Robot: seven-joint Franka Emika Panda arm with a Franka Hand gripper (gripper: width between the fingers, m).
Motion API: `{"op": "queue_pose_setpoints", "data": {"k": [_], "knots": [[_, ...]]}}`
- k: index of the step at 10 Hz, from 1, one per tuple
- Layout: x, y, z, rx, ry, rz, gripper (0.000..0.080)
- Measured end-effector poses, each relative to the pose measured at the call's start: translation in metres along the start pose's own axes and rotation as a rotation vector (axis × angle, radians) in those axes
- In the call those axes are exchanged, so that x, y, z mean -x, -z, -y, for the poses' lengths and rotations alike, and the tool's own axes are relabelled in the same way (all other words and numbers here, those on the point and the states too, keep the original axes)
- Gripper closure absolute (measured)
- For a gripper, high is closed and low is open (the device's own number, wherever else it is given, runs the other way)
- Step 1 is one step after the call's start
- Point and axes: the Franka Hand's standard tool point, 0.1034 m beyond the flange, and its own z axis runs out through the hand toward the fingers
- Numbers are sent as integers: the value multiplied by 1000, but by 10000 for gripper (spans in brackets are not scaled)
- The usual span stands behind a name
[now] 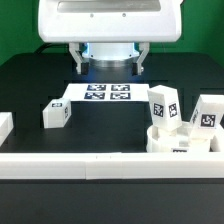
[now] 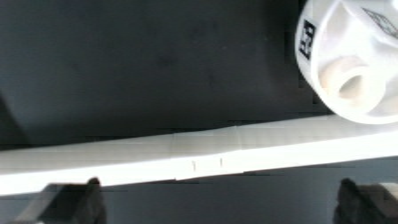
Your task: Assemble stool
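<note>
The round white seat [image 1: 180, 142] lies at the exterior view's front right, against the front rail. Two tagged white leg blocks [image 1: 163, 105] [image 1: 208, 114] stand upright at it; whether they sit in sockets I cannot tell. A third leg block [image 1: 57, 114] lies alone on the dark table at the left. My gripper [image 1: 110, 60] hangs high at the front over the front rail, far from all parts. In the wrist view the gripper [image 2: 217, 200] is open and empty, with dark fingertips [image 2: 71, 203] wide apart. The seat [image 2: 356, 60] shows there with a socket.
The marker board [image 1: 107, 93] lies at the back centre. A long white border rail [image 1: 100, 166] runs along the front and crosses the wrist view [image 2: 196, 155]. Another white rail end [image 1: 5, 126] sits at the far left.
</note>
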Motion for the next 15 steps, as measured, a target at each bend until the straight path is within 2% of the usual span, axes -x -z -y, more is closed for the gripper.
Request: {"op": "queue_pose_setpoints", "data": {"k": [1,3,4,5,9,10,11,12,14,15], "knots": [[4,-2,-11,8,72,1,151],[20,-11,-56,35,86,15,151],[23,-15,-75,50,80,17,151],[25,-18,-87,59,93,23,151],[26,-19,-90,60,82,26,151],[34,-24,-109,72,122,34,151],[47,-35,-128,102,114,33,151],[58,-45,-131,114,114,38,151],[60,-47,-129,108,111,45,151],[62,-49,-125,93,98,69,151]]}}
